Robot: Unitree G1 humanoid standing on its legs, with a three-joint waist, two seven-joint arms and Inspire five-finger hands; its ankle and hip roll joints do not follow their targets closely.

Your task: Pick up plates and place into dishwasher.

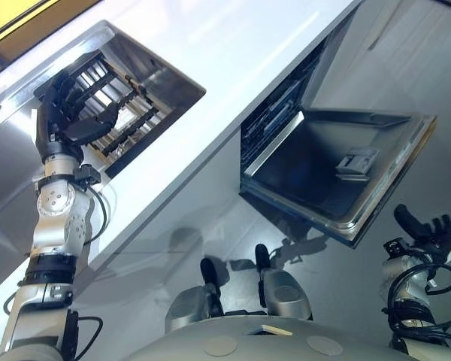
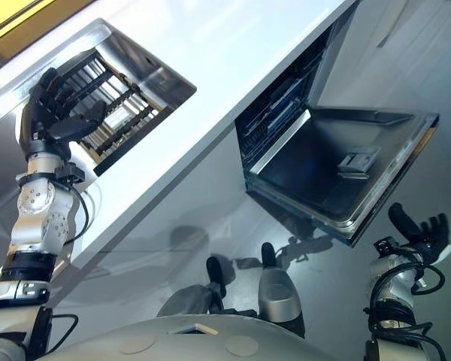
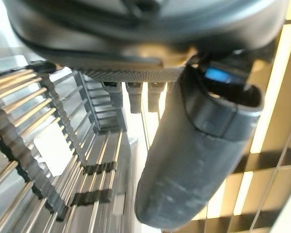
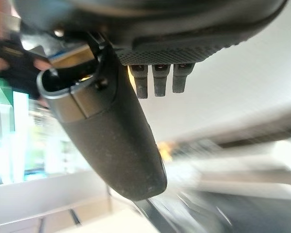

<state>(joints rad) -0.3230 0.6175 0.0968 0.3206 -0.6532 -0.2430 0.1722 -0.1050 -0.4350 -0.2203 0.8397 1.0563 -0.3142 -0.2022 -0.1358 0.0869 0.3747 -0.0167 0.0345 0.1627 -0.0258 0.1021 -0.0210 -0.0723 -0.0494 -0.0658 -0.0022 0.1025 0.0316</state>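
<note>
White counter [image 1: 233, 60] separates left hand [image 1: 70, 104] over rack [image 1: 135, 114] from open dishwasher [image 1: 323, 162].

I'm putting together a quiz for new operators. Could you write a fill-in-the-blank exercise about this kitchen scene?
1. The left robot hand is above a wire rack that sits in the ___.
2. The dishwasher door is ___.
3. The right robot hand, fingers straight, holds ___.
Missing words: sink; open; nothing.
</note>
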